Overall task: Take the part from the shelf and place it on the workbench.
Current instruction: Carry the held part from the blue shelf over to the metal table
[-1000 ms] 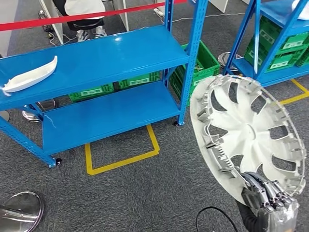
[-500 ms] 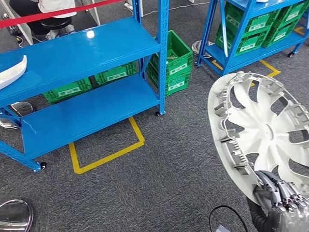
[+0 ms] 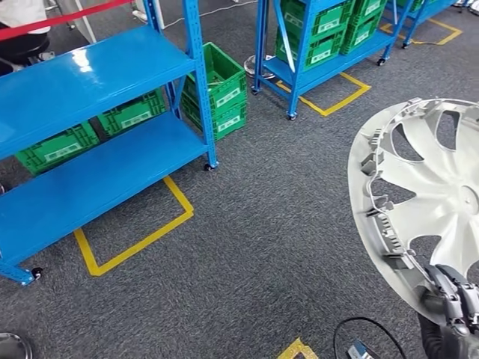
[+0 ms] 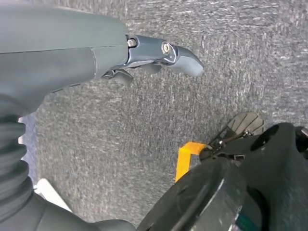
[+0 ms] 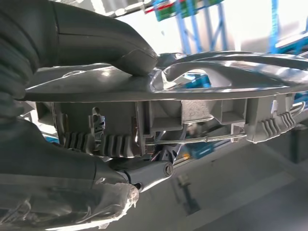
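The part is a large white wheel cover (image 3: 438,196), its ribbed inner side facing me at the right of the head view. My right hand (image 3: 452,303) grips its lower rim. Up close in the right wrist view, the thumb (image 5: 105,43) presses on one face of the cover's rim (image 5: 203,96) and a finger (image 5: 145,174) hooks under the clips on the other. My left hand (image 4: 120,60) hangs over grey carpet, its fingers extended and holding nothing.
A blue two-level shelf (image 3: 84,71) stands at the left with green crates (image 3: 217,90) beside and under it. A second blue rack (image 3: 322,37) with green crates is at the top right. Yellow floor tape (image 3: 132,243) marks bays. A black cable (image 3: 361,329) lies near my feet.
The whole view has swung to the right: the blue shelf slid left and the white curved part on it left the picture. The wheel cover stays in my right hand.
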Motion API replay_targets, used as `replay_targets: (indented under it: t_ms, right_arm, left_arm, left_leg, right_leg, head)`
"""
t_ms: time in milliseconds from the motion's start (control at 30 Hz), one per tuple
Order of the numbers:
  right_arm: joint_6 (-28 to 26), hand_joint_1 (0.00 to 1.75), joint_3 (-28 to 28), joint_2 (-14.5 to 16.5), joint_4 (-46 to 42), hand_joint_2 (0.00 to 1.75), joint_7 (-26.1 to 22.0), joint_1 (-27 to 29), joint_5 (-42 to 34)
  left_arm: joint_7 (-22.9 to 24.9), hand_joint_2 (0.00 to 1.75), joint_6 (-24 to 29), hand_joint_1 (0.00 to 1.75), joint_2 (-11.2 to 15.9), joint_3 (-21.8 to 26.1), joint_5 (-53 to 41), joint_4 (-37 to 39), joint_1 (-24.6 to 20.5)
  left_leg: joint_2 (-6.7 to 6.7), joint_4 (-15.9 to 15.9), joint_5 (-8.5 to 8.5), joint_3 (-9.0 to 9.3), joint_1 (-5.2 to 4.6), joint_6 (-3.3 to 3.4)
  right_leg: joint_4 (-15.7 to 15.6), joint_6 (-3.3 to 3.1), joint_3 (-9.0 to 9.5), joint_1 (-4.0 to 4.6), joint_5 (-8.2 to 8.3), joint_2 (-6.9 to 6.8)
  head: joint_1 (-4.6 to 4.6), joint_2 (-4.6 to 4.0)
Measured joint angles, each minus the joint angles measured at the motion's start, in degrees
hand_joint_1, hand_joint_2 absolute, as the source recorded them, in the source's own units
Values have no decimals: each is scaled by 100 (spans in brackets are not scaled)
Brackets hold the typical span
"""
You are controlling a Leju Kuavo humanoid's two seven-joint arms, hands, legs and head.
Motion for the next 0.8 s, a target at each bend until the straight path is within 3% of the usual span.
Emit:
replay_targets:
  t_ms: [67, 100, 167, 233, 267, 300, 333, 367, 400, 467, 533, 600, 633, 667, 733, 767, 800]
  right_arm:
    - [0, 175, -95, 17, -57, 175, 1, 24, 39]
    - [0, 175, -139, 22, -78, 175, 1, 39, 47]
    - [0, 175, -195, 38, -104, 175, 1, 50, 52]
    - [0, 175, -230, 64, -112, 175, 3, 51, 43]
    - [0, 175, -248, 75, -112, 175, 4, 57, 27]
    - [0, 175, -266, 84, -112, 175, 3, 62, 7]
    - [0, 175, -281, 91, -113, 175, 2, 68, -16]
    - [0, 175, -293, 96, -114, 175, 0, 71, -37]
    - [0, 175, -306, 101, -115, 175, -1, 73, -51]
    - [0, 175, -336, 110, -121, 175, -1, 76, -65]
    - [0, 175, -366, 123, -134, 175, 2, 87, -71]
    - [0, 175, -396, 137, -147, 175, -1, 118, -75]
    - [0, 175, -413, 141, -153, 175, -3, 132, -75]
    - [0, 175, -424, 144, -158, 175, -6, 138, -76]
    - [0, 175, -436, 145, -164, 175, -8, 133, -77]
    - [0, 175, -442, 146, -165, 175, -8, 130, -78]
    - [0, 175, -457, 147, -165, 175, -6, 132, -80]
  left_arm:
    - [23, 175, 2, 0, -5, 0, -4, 3, 0]
    - [32, 175, 3, 0, -8, 0, -5, 4, 0]
    - [45, 175, 4, 0, -10, 0, -6, 6, 9]
    - [52, 175, 5, 0, -11, 0, -6, 9, 17]
    - [55, 175, 5, 0, -11, 0, -7, 11, 19]
    - [57, 175, 5, 0, -10, 0, -9, 12, 18]
    - [59, 175, 5, 0, -10, 0, -13, 12, 16]
    - [59, 175, 5, 0, -10, 0, -19, 12, 12]
    - [60, 175, 6, 0, -10, 0, -25, 12, 6]
    - [60, 175, 6, 0, -14, 0, -39, 13, -12]
    - [59, 175, 6, 0, -21, 0, -45, 15, -24]
    - [61, 175, 3, 0, -33, 0, -46, 19, -25]
    - [62, 175, 1, 0, -39, 0, -47, 21, -26]
    - [63, 175, -2, 0, -42, 1, -49, 22, -22]
    - [64, 175, -2, 0, -40, 2, -54, 23, -16]
    - [64, 175, -2, 0, -39, 2, -57, 23, -13]
    - [64, 175, -2, 0, -39, 2, -63, 23, -15]
  left_leg:
    - [103, 2, 84, -31, 12, -59]
    - [69, 16, 51, -59, 29, -90]
    - [-182, 310, -311, -185, 51, -140]
    - [-461, 1036, -879, -400, 58, -152]
    - [-520, 1380, -1047, -476, 55, -146]
    - [-551, 1575, -1085, -484, 49, -135]
    - [-570, 1567, -1004, -402, 44, -119]
    - [-601, 1348, -849, -216, 41, -100]
    - [-683, 991, -705, 33, 43, -78]
    - [-890, 290, -589, 462, 58, -47]
    - [-951, 56, -614, 561, 53, -32]
    - [-830, 65, -555, 489, 54, 17]
    - [-761, 68, -509, 445, 57, 57]
    - [-689, 62, -459, 395, 65, 91]
    - [-552, 65, -363, 285, 52, 127]
    - [-478, 71, -309, 220, 45, 129]
    - [-400, 81, -253, 145, 38, 125]
  right_leg:
    - [-121, -121, -58, 37, 16, 75]
    - [-126, -177, -113, 39, 64, 134]
    - [-140, -294, -232, 26, 182, 253]
    - [-122, -353, -369, 26, 301, 383]
    - [-112, -363, -445, 35, 356, 451]
    - [-97, -365, -522, 43, 409, 523]
    - [-76, -364, -600, 49, 458, 595]
    - [-49, -358, -678, 50, 504, 670]
    - [-16, -346, -752, 47, 547, 740]
    - [49, -300, -891, 54, 634, 861]
    - [71, -232, -986, 52, 737, 956]
    - [84, -158, -1049, 39, 776, 973]
    - [178, -127, -1102, 36, 656, 877]
    - [383, -98, -1176, 32, 432, 747]
    - [1083, -48, -1352, 14, -169, 507]
    - [1455, -23, -1408, 2, -355, 473]
    - [1719, -4, -1405, -8, -396, 461]
  head:
    - [-4, 0]
    - [1, 0]
    - [-10, 0]
    - [-29, 1]
    - [-34, 1]
    - [-35, 1]
    - [-35, 1]
    - [-35, 0]
    - [-36, 0]
    - [-31, 0]
    - [-27, 0]
    - [-25, 0]
    - [-12, 0]
    - [2, 0]
    - [32, 0]
    - [35, 0]
    - [38, 0]
